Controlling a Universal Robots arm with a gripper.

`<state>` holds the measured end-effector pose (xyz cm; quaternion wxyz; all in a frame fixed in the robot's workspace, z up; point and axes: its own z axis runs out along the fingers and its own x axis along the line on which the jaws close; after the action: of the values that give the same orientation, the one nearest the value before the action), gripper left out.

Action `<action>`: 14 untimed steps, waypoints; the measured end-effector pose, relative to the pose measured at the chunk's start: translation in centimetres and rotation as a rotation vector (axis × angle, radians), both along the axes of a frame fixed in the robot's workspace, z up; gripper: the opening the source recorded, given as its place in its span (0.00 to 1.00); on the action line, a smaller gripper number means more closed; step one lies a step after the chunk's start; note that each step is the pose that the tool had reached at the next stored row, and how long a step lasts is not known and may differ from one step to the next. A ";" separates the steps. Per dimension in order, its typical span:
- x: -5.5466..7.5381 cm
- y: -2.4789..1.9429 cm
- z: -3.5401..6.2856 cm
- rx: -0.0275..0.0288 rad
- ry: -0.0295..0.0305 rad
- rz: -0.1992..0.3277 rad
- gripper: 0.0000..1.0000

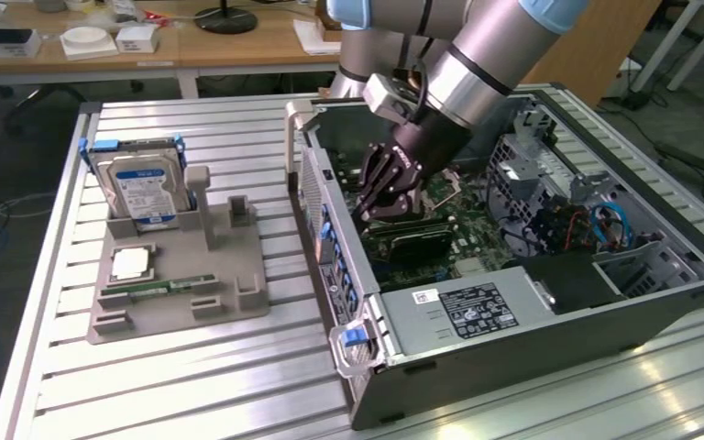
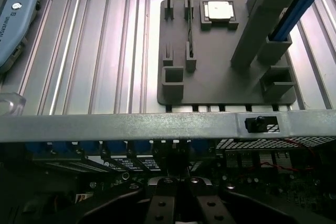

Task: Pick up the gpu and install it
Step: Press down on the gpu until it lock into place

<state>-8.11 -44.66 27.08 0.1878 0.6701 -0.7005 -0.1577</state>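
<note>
The gpu (image 1: 416,241) appears as a dark flat card down on the motherboard inside the open computer case (image 1: 548,316), at 6 o'clock from the gripper (image 1: 389,203) in the exterior view. The pincer is fully closed just above it; whether it grips the card cannot be told. At 9 o'clock from the case, the grey tray (image 1: 162,312) carries the hard drive (image 1: 142,188) and the memory stick (image 1: 157,287).

tray (image 1: 236,275) grey | hard drive (image 1: 144,188) silver, blue-white label | mem stick (image 1: 157,289) green
</note>
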 end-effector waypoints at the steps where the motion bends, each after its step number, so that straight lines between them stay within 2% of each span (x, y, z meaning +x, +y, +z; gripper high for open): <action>1: 0.1 0.00 0.01 -0.0004 0.0010 0.000 0.10; 6: 0.8 -0.01 0.10 -0.0012 0.0040 0.000 0.10; 10: 0.9 0.00 0.19 -0.0009 0.0026 0.000 0.10; 11: 0.9 0.00 0.21 -0.0011 -0.0020 0.000 0.10; 12: 0.9 -0.01 0.21 -0.0012 -0.0105 0.001 0.10; 14: 0.8 0.00 0.21 -0.0011 -0.0319 0.001 0.10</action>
<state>-7.29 -44.66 27.28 0.1770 0.6727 -0.7033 -0.1465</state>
